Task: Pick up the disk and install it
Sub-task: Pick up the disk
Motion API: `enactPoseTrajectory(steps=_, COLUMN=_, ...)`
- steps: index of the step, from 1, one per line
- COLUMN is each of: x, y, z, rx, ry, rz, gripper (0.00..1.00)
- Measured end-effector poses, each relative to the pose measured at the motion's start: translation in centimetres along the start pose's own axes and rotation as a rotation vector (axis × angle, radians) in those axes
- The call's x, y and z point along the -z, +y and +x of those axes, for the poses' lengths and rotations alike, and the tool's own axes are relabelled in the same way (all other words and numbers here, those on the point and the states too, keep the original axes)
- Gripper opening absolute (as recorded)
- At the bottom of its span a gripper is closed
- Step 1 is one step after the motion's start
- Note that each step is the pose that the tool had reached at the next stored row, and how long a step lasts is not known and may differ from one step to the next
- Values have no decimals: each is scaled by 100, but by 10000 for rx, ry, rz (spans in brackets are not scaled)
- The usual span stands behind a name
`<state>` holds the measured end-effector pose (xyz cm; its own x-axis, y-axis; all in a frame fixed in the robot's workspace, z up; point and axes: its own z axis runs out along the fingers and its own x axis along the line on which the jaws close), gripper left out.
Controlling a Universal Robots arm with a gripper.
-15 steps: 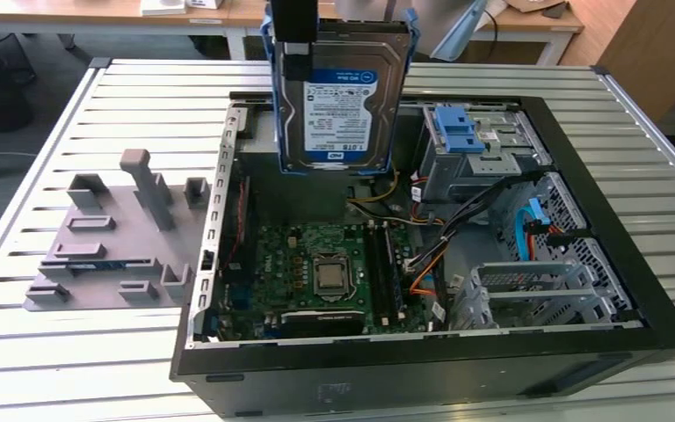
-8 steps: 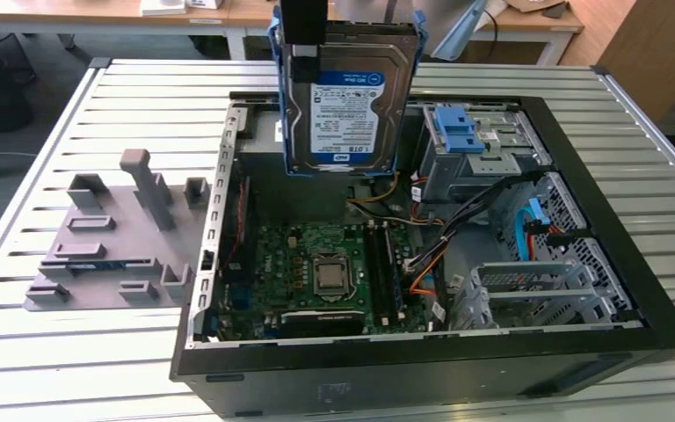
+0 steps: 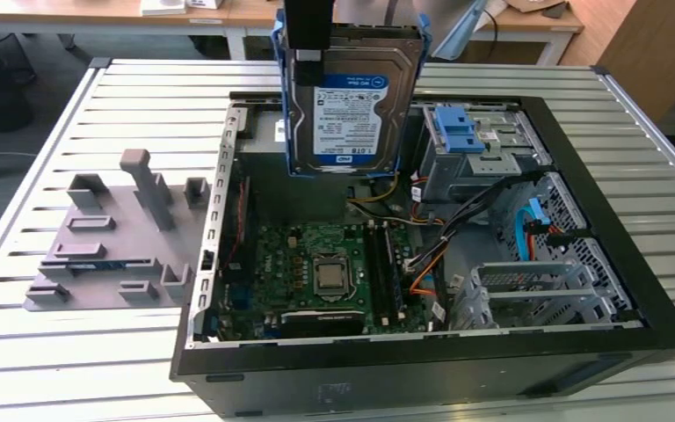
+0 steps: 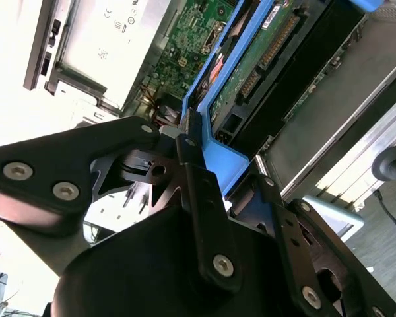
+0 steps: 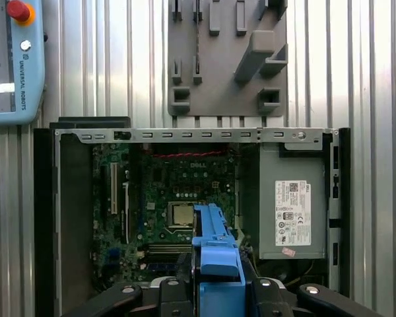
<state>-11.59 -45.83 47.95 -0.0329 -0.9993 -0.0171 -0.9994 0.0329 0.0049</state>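
The open computer case (image 3: 431,352) lies on the slatted metal desk (image 3: 80,369), close to its near edge, with the motherboard (image 3: 326,272) bare inside. Beside the case, toward the desk's edge at the exterior view's left, sits a grey fixture plate (image 3: 103,255). Farther back, the disk (image 3: 350,105) hangs upright over the far part of the case, its label facing the exterior view. The tool (image 3: 312,60) is clamped on the disk's blue bracket (image 4: 214,155); in the second wrist view its fingers (image 4: 203,205) press the bracket's edge. Beyond, inside the case, a drive cage carries a ridged blue latch (image 3: 460,132)
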Motion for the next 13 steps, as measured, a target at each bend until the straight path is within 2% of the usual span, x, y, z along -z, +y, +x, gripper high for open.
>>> enactPoseTrajectory(steps=5, x=1, y=-23, z=2, rx=0, ry=2, rz=-2, gripper=36)
enactPoseTrajectory(steps=13, x=-5, y=-170, z=1, rx=-1, ry=0, rz=-1, gripper=36)
